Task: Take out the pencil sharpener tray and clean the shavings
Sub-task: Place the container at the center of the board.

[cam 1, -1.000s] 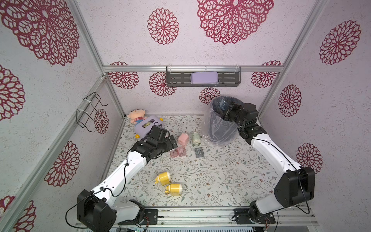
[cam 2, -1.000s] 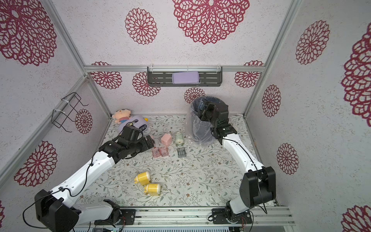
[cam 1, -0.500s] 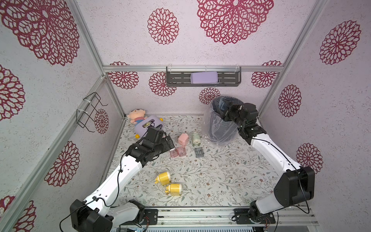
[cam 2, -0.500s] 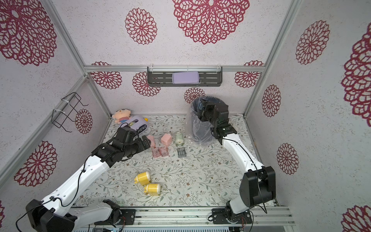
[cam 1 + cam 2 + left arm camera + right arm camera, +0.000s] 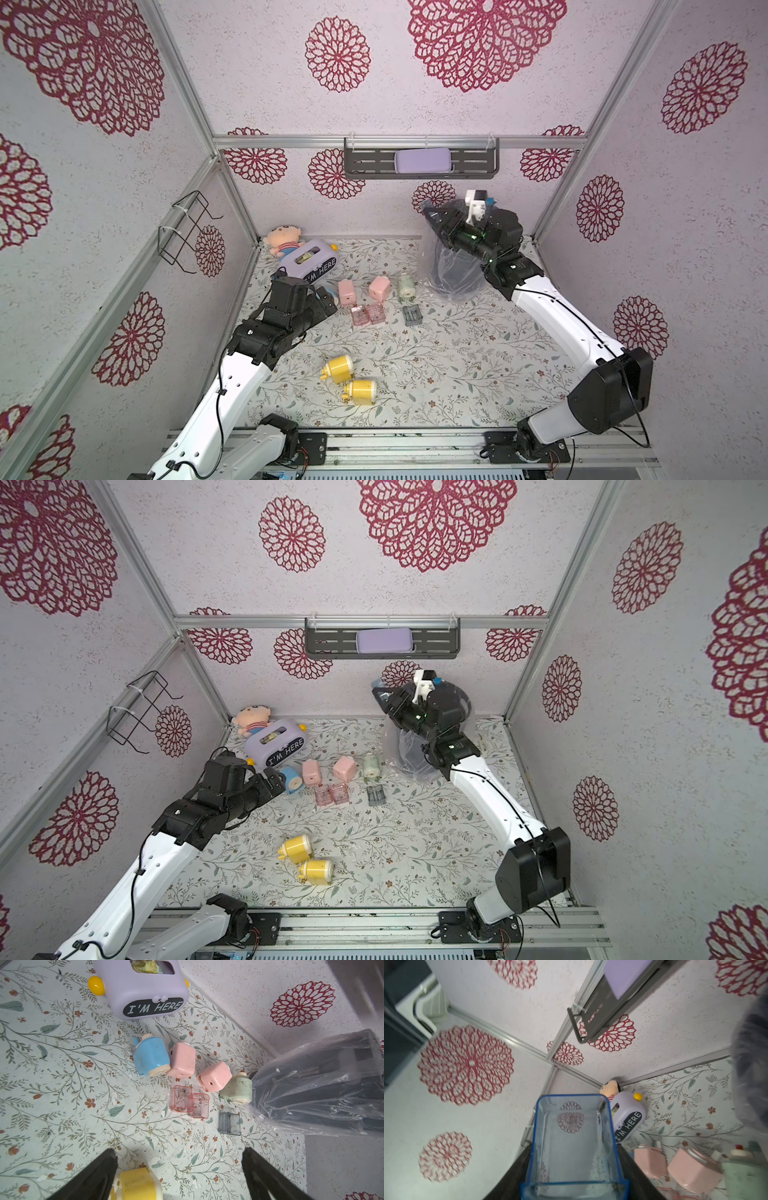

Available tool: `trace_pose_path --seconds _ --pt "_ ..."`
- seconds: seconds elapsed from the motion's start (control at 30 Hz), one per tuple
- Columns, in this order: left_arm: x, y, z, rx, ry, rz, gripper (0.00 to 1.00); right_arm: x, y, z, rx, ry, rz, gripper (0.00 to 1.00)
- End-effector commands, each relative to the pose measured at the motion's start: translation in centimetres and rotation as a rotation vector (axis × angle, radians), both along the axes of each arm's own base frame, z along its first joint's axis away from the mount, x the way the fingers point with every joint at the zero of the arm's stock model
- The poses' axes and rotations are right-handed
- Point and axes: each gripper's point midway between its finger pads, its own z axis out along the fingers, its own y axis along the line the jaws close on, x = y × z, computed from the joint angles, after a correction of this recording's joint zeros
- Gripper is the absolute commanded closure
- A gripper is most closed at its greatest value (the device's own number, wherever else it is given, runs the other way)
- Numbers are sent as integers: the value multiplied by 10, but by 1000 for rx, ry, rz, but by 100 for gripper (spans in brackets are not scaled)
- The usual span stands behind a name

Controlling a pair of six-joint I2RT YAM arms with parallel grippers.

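My right gripper [image 5: 575,1167] is shut on a clear blue-rimmed sharpener tray [image 5: 571,1136], held high at the rim of the bag-lined bin [image 5: 453,270]; a few dark specks cling to the tray's walls. In a top view that gripper [image 5: 434,218] sits over the bin's left edge. My left gripper [image 5: 179,1159] is open and empty, hovering above the mat just short of the blue sharpener [image 5: 151,1057]. Two pink sharpeners [image 5: 182,1059] [image 5: 215,1076] and a green one [image 5: 239,1089] lie beside it. Two pink trays [image 5: 182,1098] [image 5: 200,1105] and a grey tray [image 5: 229,1123] lie in front of them.
Two yellow sharpeners [image 5: 338,368] [image 5: 361,390] lie near the front of the mat. A purple "I'M HERE" box [image 5: 307,259] and a plush doll [image 5: 282,241] fill the back left corner. A wall shelf [image 5: 422,162] and a wire rack [image 5: 187,232] hang above.
My left arm has drawn back from the sharpeners toward the front left, jaws still open. The right arm has moved left and slightly up with the tray over the bin.
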Motion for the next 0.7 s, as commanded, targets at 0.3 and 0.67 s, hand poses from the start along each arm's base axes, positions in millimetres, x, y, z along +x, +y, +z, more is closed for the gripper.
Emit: trace_pose_path --seconds 0.3,0.67 --pt "-11 39 -20 -53 41 119 3 -97 103 -106 -531 -284 291 64" --pt "-26 72 -26 -64 72 227 3 -135 210 -254 -858 -203 448 64"
